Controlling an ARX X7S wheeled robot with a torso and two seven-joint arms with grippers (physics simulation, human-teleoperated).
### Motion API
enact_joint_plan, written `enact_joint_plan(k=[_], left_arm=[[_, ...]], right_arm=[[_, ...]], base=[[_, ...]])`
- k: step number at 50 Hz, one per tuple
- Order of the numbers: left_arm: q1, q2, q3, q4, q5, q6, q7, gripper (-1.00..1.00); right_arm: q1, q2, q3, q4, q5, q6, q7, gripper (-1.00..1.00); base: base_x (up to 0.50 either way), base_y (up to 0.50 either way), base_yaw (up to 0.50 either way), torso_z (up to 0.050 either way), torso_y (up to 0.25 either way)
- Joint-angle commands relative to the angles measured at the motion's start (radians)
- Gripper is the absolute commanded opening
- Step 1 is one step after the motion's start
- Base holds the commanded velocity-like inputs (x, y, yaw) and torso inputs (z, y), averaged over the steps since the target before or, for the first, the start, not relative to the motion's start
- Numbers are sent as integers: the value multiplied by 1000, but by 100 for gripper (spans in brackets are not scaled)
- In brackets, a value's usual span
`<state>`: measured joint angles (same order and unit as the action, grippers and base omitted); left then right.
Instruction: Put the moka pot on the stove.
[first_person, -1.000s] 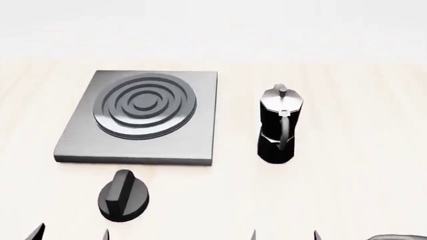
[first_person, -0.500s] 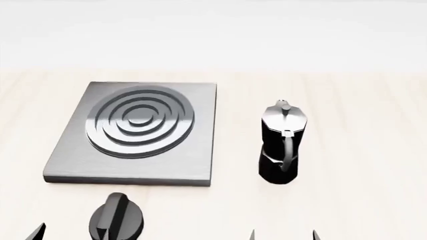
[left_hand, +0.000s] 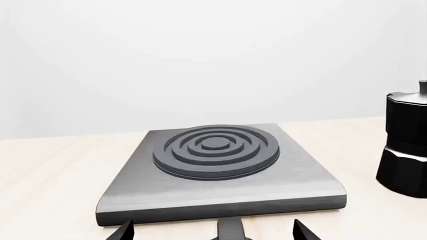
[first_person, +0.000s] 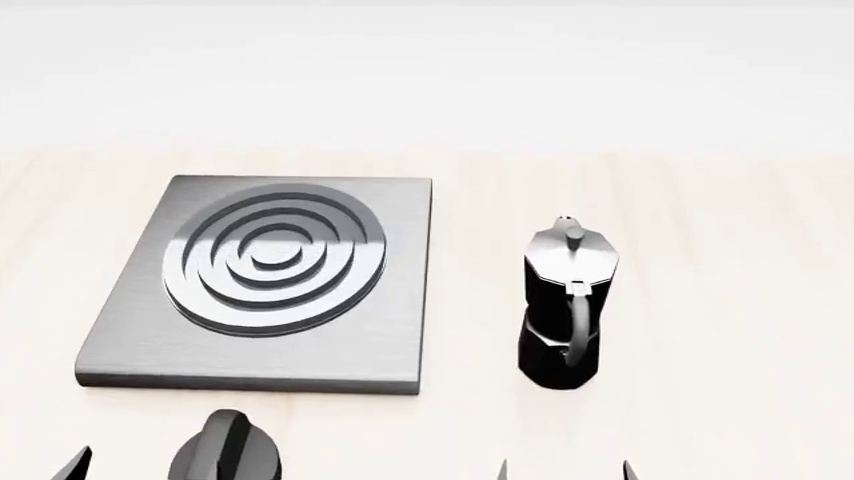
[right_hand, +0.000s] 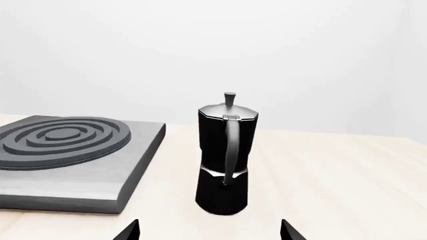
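With fingertips spread and empty, the right hand (right_hand: 210, 231) faces the moka pot (right_hand: 225, 155), upright on the bench (first_person: 721, 300) beside the stove (first_person: 262, 285); the head view has edged closer, suggesting approach.

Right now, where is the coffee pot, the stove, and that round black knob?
moka pot (first_person: 567, 300), head view, on its black body by the handle.
stove (first_person: 274, 262), head view, on the ring burner's middle.
dial knob (first_person: 224, 455), head view, on its raised ridge.
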<state>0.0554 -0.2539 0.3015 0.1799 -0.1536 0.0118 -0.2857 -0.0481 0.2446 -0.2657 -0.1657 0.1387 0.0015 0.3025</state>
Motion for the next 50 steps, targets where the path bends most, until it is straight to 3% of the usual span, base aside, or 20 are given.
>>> enact_joint_plan(k=[1, 50], left_arm=[[-4, 14, -22, -22, -12, 27, 24, 100], [-9, -4, -6, -21, -30, 38, 5, 100]], right_arm=[[0, -12, 16, 6, -1, -6, -18, 100], [8, 7, -21, -13, 1, 5, 0, 100]], base=[[164, 0, 0, 0, 0], [16, 14, 0, 0, 0]])
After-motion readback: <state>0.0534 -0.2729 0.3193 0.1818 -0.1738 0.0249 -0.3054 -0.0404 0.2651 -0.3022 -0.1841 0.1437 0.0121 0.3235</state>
